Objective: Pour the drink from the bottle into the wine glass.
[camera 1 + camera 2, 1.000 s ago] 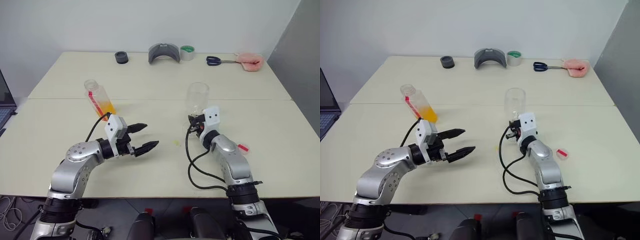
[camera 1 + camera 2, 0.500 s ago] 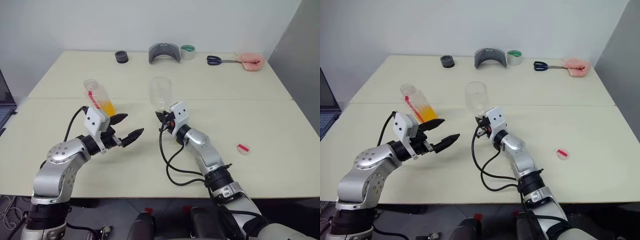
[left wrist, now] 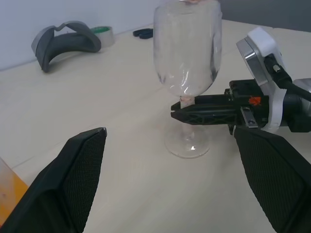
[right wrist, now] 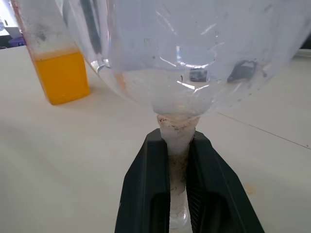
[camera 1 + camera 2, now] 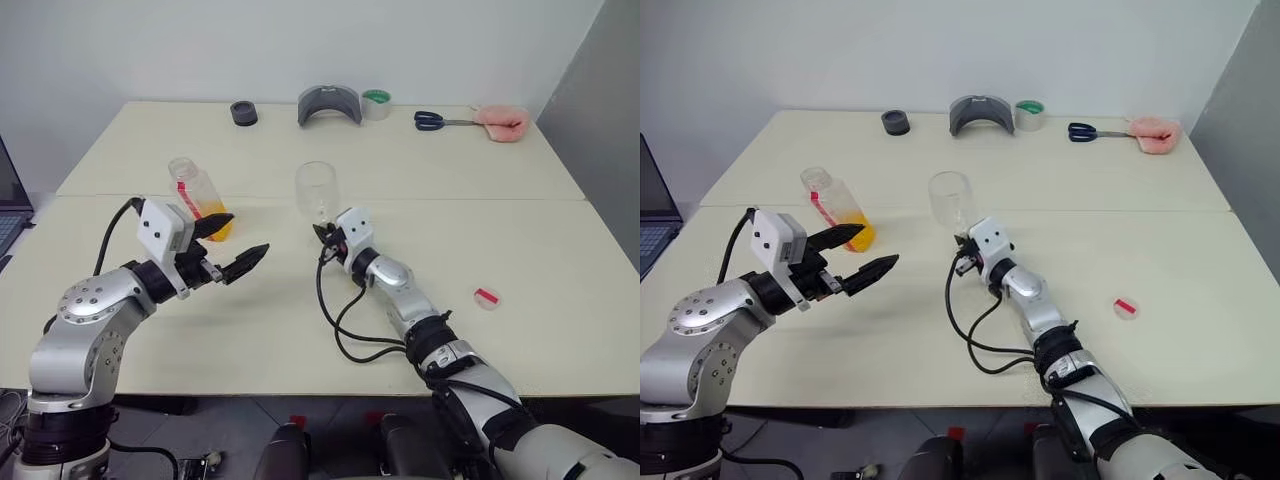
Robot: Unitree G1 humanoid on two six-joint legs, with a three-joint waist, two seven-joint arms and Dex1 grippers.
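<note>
Wine glass [image 5: 317,190] moved left, stem clamped in right tool [image 5: 325,237]; left tool [image 5: 232,245] wide.

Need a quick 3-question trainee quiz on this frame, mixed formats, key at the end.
1. True or false: the right hand is shut on the stem of the wine glass.
2. Multiple choice: the left hand is A) shut on the bottle, B) open, just in front of the bottle, C) resting flat on the table.
3. Fill in: the small red and white cap lies on the table to the robot's ____ of the wine glass.

Key: 1 true; 2 B; 3 right.
</note>
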